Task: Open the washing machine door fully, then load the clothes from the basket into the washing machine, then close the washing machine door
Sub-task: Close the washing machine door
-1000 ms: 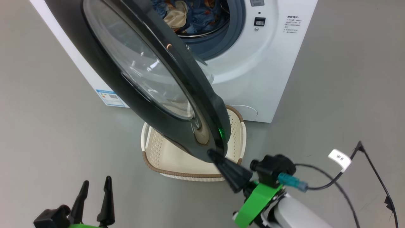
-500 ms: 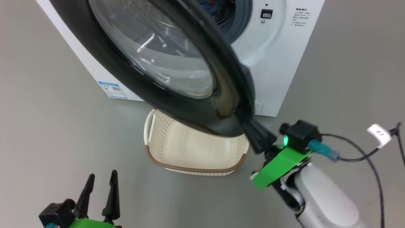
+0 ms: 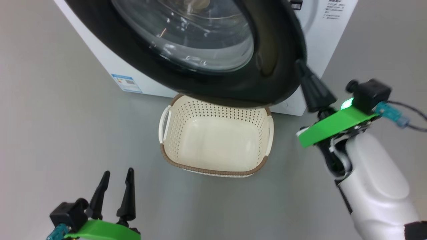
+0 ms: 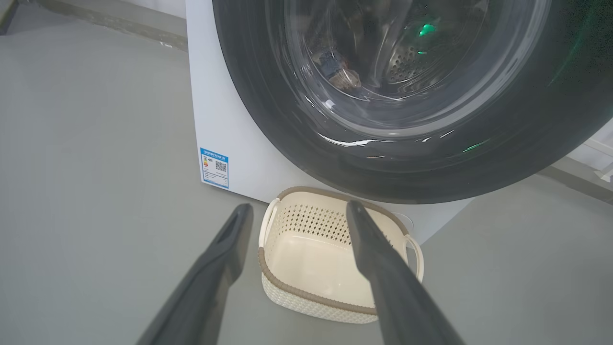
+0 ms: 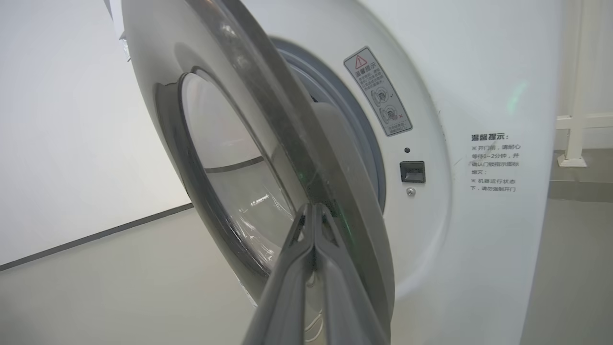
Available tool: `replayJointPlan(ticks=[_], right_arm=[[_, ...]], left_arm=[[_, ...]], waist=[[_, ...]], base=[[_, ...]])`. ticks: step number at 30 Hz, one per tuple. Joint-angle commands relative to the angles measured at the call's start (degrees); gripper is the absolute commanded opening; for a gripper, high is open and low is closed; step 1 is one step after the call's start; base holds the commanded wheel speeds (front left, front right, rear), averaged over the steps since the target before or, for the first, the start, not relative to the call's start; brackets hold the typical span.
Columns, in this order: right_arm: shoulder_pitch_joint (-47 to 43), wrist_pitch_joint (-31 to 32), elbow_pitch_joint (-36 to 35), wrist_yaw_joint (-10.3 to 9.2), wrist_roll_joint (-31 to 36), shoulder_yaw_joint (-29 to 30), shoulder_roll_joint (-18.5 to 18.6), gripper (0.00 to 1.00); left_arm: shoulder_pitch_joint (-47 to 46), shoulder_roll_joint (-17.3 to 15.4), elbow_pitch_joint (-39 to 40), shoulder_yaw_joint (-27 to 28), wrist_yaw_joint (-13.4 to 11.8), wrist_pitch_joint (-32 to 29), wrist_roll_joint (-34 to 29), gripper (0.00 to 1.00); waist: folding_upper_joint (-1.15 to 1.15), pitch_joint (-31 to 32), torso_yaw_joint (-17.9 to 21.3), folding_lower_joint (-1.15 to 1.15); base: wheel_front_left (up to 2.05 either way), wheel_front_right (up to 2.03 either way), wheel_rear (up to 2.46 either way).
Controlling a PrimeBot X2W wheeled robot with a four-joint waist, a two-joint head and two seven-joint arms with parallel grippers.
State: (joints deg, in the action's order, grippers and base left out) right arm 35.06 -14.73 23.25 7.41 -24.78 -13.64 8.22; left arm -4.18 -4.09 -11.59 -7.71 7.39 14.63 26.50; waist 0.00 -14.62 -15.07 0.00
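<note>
The washing machine door (image 3: 267, 50), black-rimmed with a glass bowl, stands partly open over the white washing machine (image 3: 330, 30). My right gripper (image 3: 298, 64) is shut, holding nothing, and its tip presses on the door's outer edge. In the right wrist view the closed right gripper (image 5: 313, 207) touches the door (image 5: 230, 143) rim, with a clear gap left to the washing machine (image 5: 479, 96) front. The clothes (image 4: 337, 72) show dimly through the glass, inside the drum. The cream basket (image 3: 213, 171) sits on the floor below the door with nothing in it. My left gripper (image 3: 118, 171) hangs open at the lower left, short of the basket (image 4: 306, 292).
A blue label (image 3: 126, 83) marks the machine's left side. The latch socket (image 5: 413, 171) sits on the front panel right of the door gap. A black cable (image 3: 405, 106) trails from my right wrist. Grey floor (image 3: 50, 133) surrounds the basket.
The door has swung part of the way toward shut, with my closed right gripper following its edge up and to the right. The basket is now uncovered. The camera has also shifted.
</note>
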Motion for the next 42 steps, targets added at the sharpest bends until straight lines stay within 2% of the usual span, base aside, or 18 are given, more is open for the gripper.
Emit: replayJointPlan(ticks=[1,13,29,36,42], right_arm=[[2.4,-0.3,-0.6,0.08,0.6,0.7,-0.4,0.0],[11.1,-0.3,2.5,0.08,1.6,6.3,0.4,0.0],[18.4,-0.3,5.5,0.08,5.1,14.2,-1.7,0.0],[20.1,-0.3,5.3,0.08,6.1,14.4,-2.3,0.0],[17.8,-0.3,4.3,0.08,5.4,11.4,-2.5,0.0]], left_arm=[[-2.2,-0.8,1.5,1.4,0.1,0.4,0.3,1.0],[-5.2,-0.9,2.0,-1.0,0.1,0.4,1.0,1.0],[-8.1,-0.5,2.6,-2.5,0.1,0.4,1.8,1.0],[-9.1,-0.5,2.5,-2.8,0.1,0.4,2.1,1.0],[-9.0,-0.9,1.8,-2.5,0.1,0.4,2.1,1.0]], waist=[[0.0,-0.9,-0.9,0.0],[0.0,-4.8,-3.8,0.0],[0.0,-8.2,-5.4,0.0],[0.0,-9.4,-5.8,0.0],[0.0,-8.3,-5.1,0.0]], base=[[0.0,0.0,0.0],[0.0,0.0,0.0],[0.0,0.0,0.0],[0.0,0.0,0.0],[0.0,0.0,0.0]])
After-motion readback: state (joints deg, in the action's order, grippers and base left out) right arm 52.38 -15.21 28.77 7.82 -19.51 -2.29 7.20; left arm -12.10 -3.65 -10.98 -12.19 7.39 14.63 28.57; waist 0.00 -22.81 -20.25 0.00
